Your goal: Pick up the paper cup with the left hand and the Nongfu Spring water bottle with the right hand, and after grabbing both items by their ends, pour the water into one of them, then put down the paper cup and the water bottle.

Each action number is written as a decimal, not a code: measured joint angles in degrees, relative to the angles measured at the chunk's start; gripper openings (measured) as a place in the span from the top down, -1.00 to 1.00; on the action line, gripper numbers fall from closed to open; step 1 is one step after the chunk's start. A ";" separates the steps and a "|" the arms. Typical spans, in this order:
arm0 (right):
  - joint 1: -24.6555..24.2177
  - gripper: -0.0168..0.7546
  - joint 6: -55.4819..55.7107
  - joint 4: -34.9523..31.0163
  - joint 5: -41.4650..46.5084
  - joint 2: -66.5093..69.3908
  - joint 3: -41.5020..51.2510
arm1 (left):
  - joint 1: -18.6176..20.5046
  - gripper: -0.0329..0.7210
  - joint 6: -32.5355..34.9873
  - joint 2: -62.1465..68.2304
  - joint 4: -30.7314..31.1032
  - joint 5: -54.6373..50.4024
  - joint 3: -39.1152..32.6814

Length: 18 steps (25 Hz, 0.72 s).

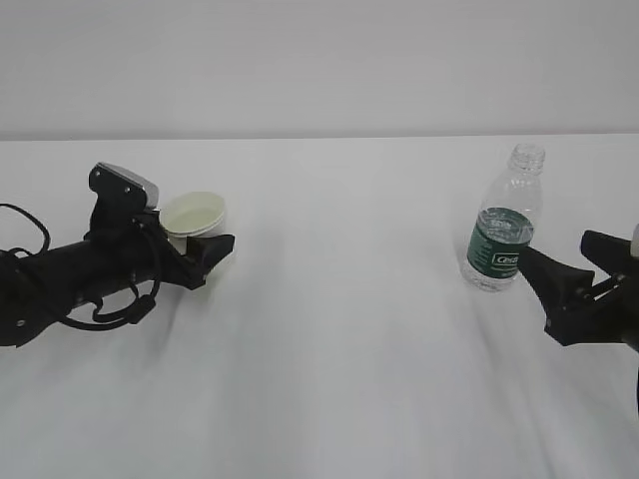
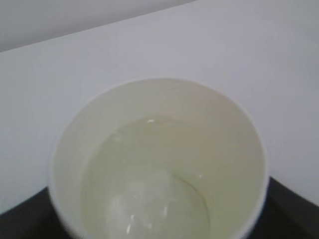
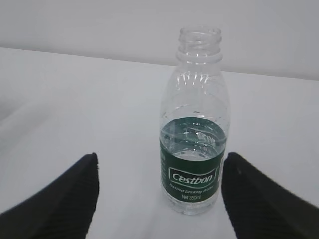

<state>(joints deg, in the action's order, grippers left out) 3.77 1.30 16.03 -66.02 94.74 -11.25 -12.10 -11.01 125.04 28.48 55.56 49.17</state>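
Note:
The paper cup (image 1: 195, 217) stands on the white table at the left, with water (image 2: 149, 189) in its cream-coloured inside (image 2: 159, 164). My left gripper (image 1: 205, 244) reaches around it from the left. Its black fingers (image 2: 291, 209) show just outside the rim on both sides, and the cup hides where they meet its wall. At the right the water bottle (image 1: 504, 225) stands upright and uncapped, part full, with a dark green label reading Cestbon (image 3: 192, 174). My right gripper (image 3: 160, 164) is open just short of it, and the bottle lies nearer the right finger (image 3: 249, 199), untouched.
The white tabletop (image 1: 349, 329) runs bare between the cup and the bottle. A pale wall (image 1: 319, 60) rises behind the table's far edge. The left arm's cables (image 1: 120, 304) hang low over the table.

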 joint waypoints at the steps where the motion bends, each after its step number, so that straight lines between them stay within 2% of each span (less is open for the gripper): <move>1: 0.00 -0.53 0.00 0.00 0.00 0.00 0.00 | 0.00 -0.72 0.00 0.00 0.00 -0.01 -0.28; 18: 0.00 -0.53 0.26 0.20 0.00 0.00 0.00 | 0.00 -0.80 0.00 0.00 -0.35 5.21 -4.55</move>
<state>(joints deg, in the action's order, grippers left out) 3.77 1.56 16.24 -66.02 94.74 -11.25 -12.10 -11.01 125.04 28.13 60.77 44.62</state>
